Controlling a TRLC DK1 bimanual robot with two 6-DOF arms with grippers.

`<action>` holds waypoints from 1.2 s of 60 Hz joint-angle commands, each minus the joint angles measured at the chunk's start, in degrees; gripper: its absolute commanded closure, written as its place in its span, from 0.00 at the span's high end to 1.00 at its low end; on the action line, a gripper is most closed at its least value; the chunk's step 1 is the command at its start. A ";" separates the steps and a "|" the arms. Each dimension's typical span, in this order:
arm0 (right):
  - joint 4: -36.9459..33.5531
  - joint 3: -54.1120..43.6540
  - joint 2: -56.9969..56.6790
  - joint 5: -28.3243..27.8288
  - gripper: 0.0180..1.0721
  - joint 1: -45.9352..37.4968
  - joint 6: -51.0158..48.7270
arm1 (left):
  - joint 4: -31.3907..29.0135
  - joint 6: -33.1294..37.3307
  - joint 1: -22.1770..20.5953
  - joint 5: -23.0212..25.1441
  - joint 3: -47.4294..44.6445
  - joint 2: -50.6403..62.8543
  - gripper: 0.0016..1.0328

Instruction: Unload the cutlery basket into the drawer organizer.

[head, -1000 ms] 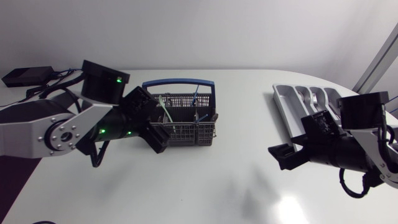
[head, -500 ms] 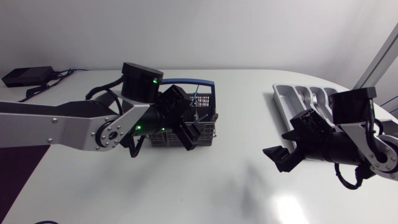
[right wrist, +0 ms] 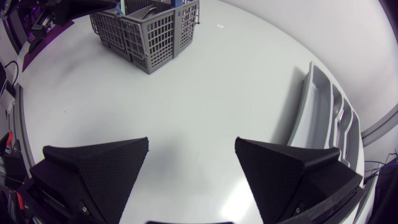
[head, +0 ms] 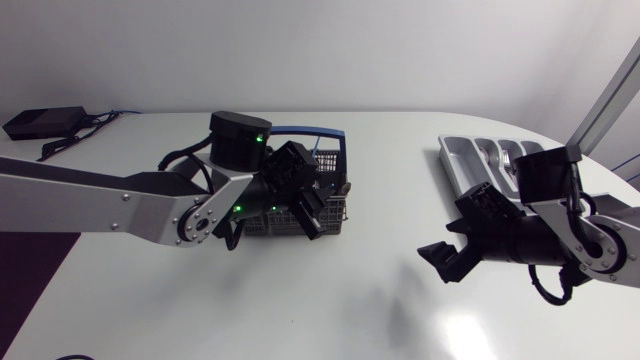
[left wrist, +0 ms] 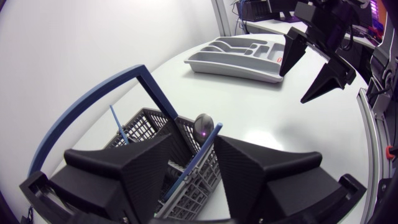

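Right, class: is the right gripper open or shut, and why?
Open. The right gripper has its fingers wide apart, with only bare table between them.

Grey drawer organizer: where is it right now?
Head view: the grey plastic drawer organizer sits at the white table's far right end, partly hidden behind the right arm, whose open black fingers hang just in front of it.

Arms stretched inward, left claw and right claw gape wide.

Bright, even light; soft shadows on the white bench, one glare patch near its front edge; wrist views bend straight lines.
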 commanded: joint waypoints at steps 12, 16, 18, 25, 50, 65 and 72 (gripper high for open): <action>0.67 0.81 1.37 0.01 0.95 1.45 -1.03 | 1.61 1.94 -0.09 0.34 1.39 1.87 0.05; 0.32 0.90 0.94 0.01 0.95 1.80 -0.94 | 1.61 1.85 -0.09 0.34 1.39 1.70 0.04; 0.14 0.99 0.76 0.09 0.95 2.06 -0.86 | 1.61 1.85 -0.09 0.43 1.39 1.43 0.04; -0.65 0.99 -0.56 0.18 0.95 2.68 -0.86 | 1.61 1.85 -0.09 0.87 1.30 -0.06 0.04; -5.22 4.59 -10.14 0.09 0.95 7.07 0.99 | -7.44 -2.19 2.54 3.07 6.40 -16.76 0.04; -6.89 9.69 -14.18 -0.08 0.95 12.35 5.03 | -18.96 -14.14 2.28 9.13 11.41 -22.65 0.03; -7.07 13.29 -13.83 -0.26 0.95 15.77 8.02 | -21.77 -18.98 2.54 13.00 12.46 -22.21 0.03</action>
